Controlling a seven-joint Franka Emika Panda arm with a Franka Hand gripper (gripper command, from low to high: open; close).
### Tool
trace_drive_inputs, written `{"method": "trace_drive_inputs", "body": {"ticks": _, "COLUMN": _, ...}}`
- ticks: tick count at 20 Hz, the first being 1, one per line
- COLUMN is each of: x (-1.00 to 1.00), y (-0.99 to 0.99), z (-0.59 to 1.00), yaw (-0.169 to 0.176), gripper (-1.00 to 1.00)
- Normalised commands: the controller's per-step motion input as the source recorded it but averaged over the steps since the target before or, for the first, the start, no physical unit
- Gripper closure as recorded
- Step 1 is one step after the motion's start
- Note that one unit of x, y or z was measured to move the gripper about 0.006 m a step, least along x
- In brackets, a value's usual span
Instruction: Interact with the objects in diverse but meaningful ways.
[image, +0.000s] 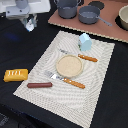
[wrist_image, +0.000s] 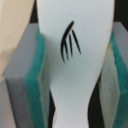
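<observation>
In the exterior view my gripper (image: 30, 22) hangs above the dark table at the far left, well away from the placemat. The wrist view is filled by a small white piece (wrist_image: 75, 30) with a black claw-like mark. It stands between my gripper's (wrist_image: 75, 80) teal-and-grey pads (wrist_image: 32, 75), which are shut on it. A pale blue house-shaped carton (image: 85, 41) stands at the mat's far edge. The yellow-orange bread loaf (image: 15, 75) lies on the table off the mat's left side. Close by it, the thin reddish-brown sausage (image: 39, 85) rests on the mat's left corner.
A tan round plate (image: 69, 65) sits mid-placemat (image: 95, 95), between an orange-handled fork (image: 66, 80) and knife (image: 81, 56). On a wooden board (image: 107, 27) at the back stand two grey pots (image: 67, 8) (image: 89, 14) and a bowl (image: 123, 17).
</observation>
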Motion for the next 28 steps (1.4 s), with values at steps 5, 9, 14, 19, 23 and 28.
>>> {"method": "trace_drive_inputs", "body": {"ticks": 5, "x": 1.0, "y": 0.42, "z": 0.64, "yaw": 0.0, "gripper": 1.0}}
{"method": "trace_drive_inputs", "body": {"ticks": 9, "x": 1.0, "y": 0.39, "z": 0.6, "yaw": 0.0, "gripper": 1.0}}
{"method": "trace_drive_inputs", "body": {"ticks": 14, "x": 1.0, "y": 0.4, "z": 0.47, "yaw": 0.0, "gripper": 1.0}}
{"method": "trace_drive_inputs", "body": {"ticks": 19, "x": 1.0, "y": 0.44, "z": 0.36, "yaw": 0.0, "gripper": 1.0}}
{"method": "trace_drive_inputs", "body": {"ticks": 23, "x": 0.99, "y": 0.46, "z": 0.29, "yaw": 0.0, "gripper": 1.0}}
{"method": "trace_drive_inputs", "body": {"ticks": 28, "x": 0.98, "y": 0.49, "z": 0.28, "yaw": 0.0, "gripper": 1.0}}
